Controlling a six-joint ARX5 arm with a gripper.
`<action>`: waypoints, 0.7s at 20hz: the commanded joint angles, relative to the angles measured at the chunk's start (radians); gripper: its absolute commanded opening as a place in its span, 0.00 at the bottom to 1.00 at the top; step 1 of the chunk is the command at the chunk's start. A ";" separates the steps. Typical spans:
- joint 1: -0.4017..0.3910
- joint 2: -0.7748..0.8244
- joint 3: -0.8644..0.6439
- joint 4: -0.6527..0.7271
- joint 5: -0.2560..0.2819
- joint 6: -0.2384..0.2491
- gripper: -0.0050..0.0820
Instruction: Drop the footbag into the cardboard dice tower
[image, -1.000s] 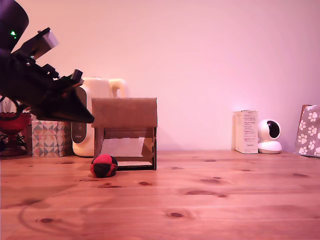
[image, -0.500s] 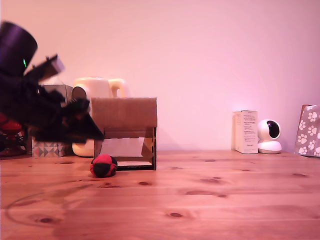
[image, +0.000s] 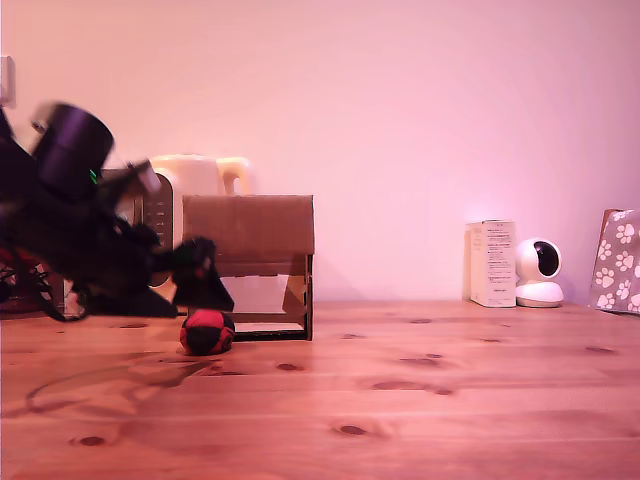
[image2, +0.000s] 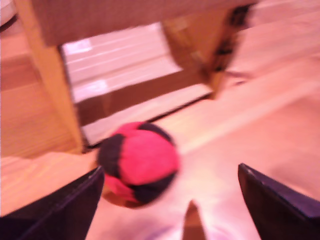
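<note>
No readable text in either view. White box (image: 493, 263) at exterior view's right, beside white camera (image: 539, 272): dark printed lines on front face, too small to make out. Cream kettle (image: 195, 178) behind cardboard dice tower (image: 249, 226): dark side panel, markings not legible. Patterned bag (image: 616, 261) at right edge: paw-print pattern only, no lettering. Wrist view blurred; no labels, brands or numbers seen on footbag (image2: 138, 161) or cardboard.

- Arm (image: 75, 240): black throughout, bulky, blurred in the exterior view.
- Joint housing (image: 72, 150): black cylinder, small green light beside it.
- Gripper (image2: 170, 200): two dark wedge-shaped jaws (blue-black in the wrist view).
- Cables (image: 45, 295): dark loops under the arm.
</note>
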 joint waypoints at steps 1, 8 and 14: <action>-0.004 0.048 0.022 0.016 -0.027 0.001 0.95; -0.004 0.163 0.116 0.010 -0.036 -0.010 0.95; -0.004 0.187 0.160 -0.073 -0.036 -0.014 0.22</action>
